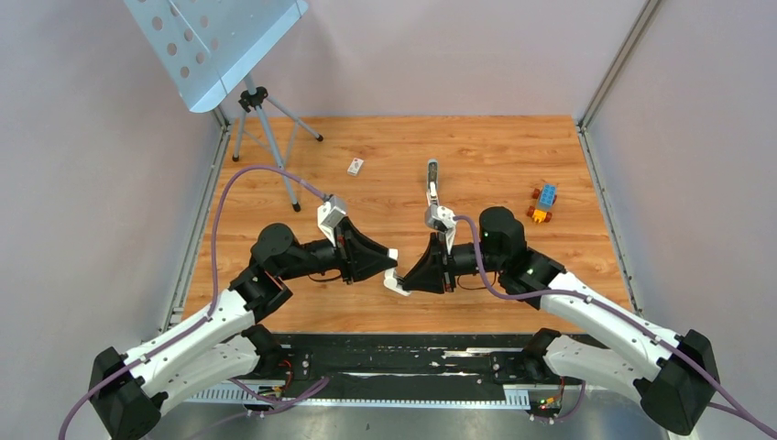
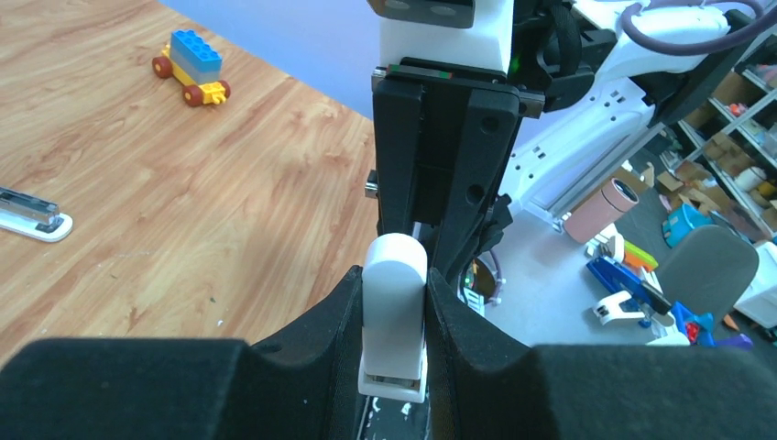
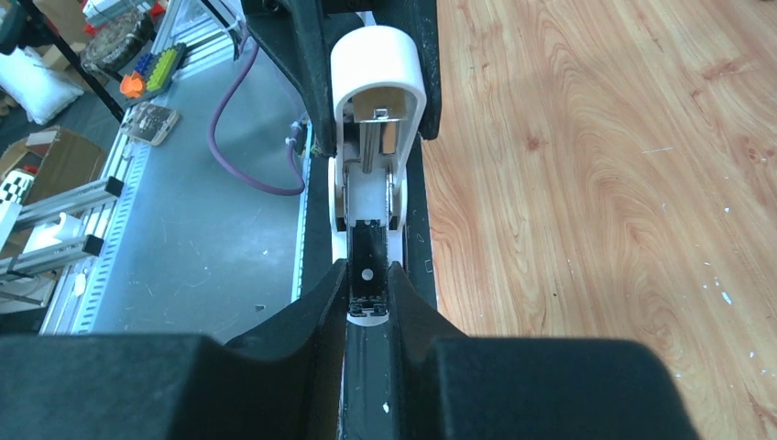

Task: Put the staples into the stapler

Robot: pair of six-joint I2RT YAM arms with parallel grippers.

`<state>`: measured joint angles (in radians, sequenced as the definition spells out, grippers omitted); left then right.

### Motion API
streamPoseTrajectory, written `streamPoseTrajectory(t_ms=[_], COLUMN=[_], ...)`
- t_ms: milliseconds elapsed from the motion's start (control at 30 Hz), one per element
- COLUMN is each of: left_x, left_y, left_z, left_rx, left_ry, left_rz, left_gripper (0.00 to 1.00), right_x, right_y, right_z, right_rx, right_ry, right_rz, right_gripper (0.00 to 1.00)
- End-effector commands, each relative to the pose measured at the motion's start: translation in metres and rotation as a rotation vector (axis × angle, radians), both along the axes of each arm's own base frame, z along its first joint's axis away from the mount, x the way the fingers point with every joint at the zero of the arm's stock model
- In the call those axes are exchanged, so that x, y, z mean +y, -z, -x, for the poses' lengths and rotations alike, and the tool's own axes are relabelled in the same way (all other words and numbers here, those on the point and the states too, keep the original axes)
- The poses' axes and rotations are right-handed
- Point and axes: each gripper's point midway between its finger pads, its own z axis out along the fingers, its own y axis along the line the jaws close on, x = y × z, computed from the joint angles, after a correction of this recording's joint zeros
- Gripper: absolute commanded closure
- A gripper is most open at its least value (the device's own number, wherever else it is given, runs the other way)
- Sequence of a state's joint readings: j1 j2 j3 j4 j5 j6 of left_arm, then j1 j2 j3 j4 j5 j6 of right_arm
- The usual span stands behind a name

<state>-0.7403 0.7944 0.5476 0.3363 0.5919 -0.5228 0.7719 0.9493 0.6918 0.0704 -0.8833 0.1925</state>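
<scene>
The stapler (image 1: 396, 284) hangs in the air between my two arms, above the table's near edge, and it is hinged open. My left gripper (image 2: 394, 316) is shut on its pale rounded top (image 2: 396, 275). In the right wrist view that top (image 3: 376, 55) stands up at the far end, with the metal pusher showing under it. The dark inner channel (image 3: 366, 252) runs toward me, and my right gripper (image 3: 369, 295) is shut on its sides near the white base tip. The staples do not show in any view.
A second slim stapler-like thing (image 1: 432, 179) with a dark top and white base lies mid-table. A small white box (image 1: 355, 166) lies to its left and a toy-brick car (image 1: 543, 203) to the right. A tripod (image 1: 261, 119) with a perforated plate stands at the back left.
</scene>
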Motion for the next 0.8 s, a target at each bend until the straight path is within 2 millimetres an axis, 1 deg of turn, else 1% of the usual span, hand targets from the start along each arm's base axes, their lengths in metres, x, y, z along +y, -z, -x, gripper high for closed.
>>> streamPoseTrajectory(t_ms=[0,200,400,433,500,533,633,767], left_x=[0.009,0.012,0.015,0.015,0.016,0.016,0.015,0.013], left_y=[-0.018,-0.017,-0.018,-0.023,-0.024,-0.024,-0.021,-0.020], left_z=[-0.032,-0.038,-0.042,-0.042,-0.042,-0.042,-0.043,-0.044], left_rx=[-0.038,-0.016,-0.003,-0.006,0.005,0.012,0.024,0.041], left_ry=[-0.171,-0.213,-0.246,-0.249,-0.250,-0.249,-0.247,-0.239], left_rz=[0.086,0.125,0.173,0.202,0.242,0.252,0.263,0.282], left_gripper=[1.00,1.00,1.00,1.00,1.00,1.00,1.00,1.00], right_x=[-0.002,0.001,0.006,0.007,0.009,0.008,0.007,0.003], right_y=[0.001,0.002,0.004,0.004,0.004,0.009,0.011,0.013], right_z=[0.017,0.013,-0.002,-0.005,-0.011,-0.012,-0.018,-0.022], right_rx=[0.051,0.082,0.130,0.145,0.185,0.205,0.238,0.237], right_ry=[-0.051,-0.025,0.085,0.108,0.152,0.174,0.230,0.275], right_rz=[-0.035,-0.041,-0.085,-0.100,-0.131,-0.141,-0.171,-0.174], right_gripper=[0.85,0.85,0.83,0.82,0.82,0.82,0.81,0.81])
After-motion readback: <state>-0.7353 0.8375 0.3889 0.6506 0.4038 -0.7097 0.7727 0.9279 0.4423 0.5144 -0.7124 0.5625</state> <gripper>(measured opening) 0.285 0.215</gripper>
